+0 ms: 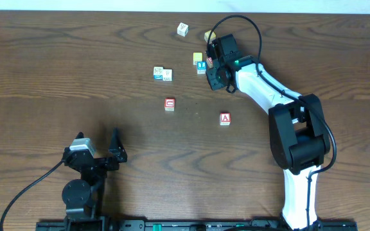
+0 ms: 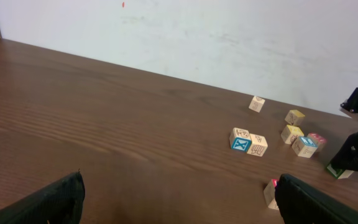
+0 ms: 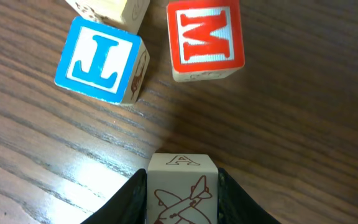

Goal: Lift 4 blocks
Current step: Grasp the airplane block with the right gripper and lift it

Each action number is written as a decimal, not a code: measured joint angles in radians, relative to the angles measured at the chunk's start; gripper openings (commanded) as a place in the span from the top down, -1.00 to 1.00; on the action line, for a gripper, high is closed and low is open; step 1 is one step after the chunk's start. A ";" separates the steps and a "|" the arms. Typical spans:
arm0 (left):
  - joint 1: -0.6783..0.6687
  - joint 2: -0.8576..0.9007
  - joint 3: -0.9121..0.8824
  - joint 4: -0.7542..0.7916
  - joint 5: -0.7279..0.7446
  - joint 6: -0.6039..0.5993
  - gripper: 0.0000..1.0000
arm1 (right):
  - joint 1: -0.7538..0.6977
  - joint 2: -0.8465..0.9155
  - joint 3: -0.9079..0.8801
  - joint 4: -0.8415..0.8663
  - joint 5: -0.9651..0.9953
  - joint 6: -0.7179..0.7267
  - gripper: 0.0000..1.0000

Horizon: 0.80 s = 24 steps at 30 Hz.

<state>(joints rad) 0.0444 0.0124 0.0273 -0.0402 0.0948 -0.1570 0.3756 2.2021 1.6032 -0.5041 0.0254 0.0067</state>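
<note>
My right gripper [image 3: 182,180] is shut on a pale wooden block [image 3: 181,198] that bears a red airplane drawing and an "A"; a finger presses on each of its sides. Just beyond it stand a blue-lettered block [image 3: 101,60] and a red "M" block [image 3: 205,38]. From above, the right gripper [image 1: 218,67] covers the held block, with the blue-lettered block [image 1: 202,65] beside it. The red-framed "C" block [image 1: 169,103] and the red-framed "A" block [image 1: 225,118] sit apart mid-table. A whitish block [image 1: 182,29] lies at the far edge. My left gripper [image 1: 98,146] stands open with nothing in it, near the front.
Two white cubes with blue-green marks [image 1: 162,74] sit side by side left of the right gripper. Yellow cubes [image 1: 198,58] [image 1: 209,36] lie close to the right arm [image 1: 262,86]. A pale wall [image 2: 229,37] rises behind the table's far edge.
</note>
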 measured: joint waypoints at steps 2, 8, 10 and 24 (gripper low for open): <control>0.000 0.000 0.000 0.000 0.000 0.000 -0.96 | 0.000 0.000 0.000 0.003 0.000 0.000 0.41; 0.000 0.000 0.000 0.000 0.000 0.000 -0.96 | 0.000 0.000 0.000 0.006 0.000 0.000 0.62; 0.000 0.000 0.000 0.000 0.000 0.000 -0.96 | 0.000 0.000 0.001 -0.007 0.000 0.006 0.64; 0.000 0.000 0.000 0.000 0.000 0.000 -0.96 | 0.000 -0.257 0.011 -0.185 0.020 0.100 0.95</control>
<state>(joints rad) 0.0444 0.0124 0.0273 -0.0406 0.0952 -0.1570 0.3756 1.9450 1.6146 -0.6895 0.0456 0.1062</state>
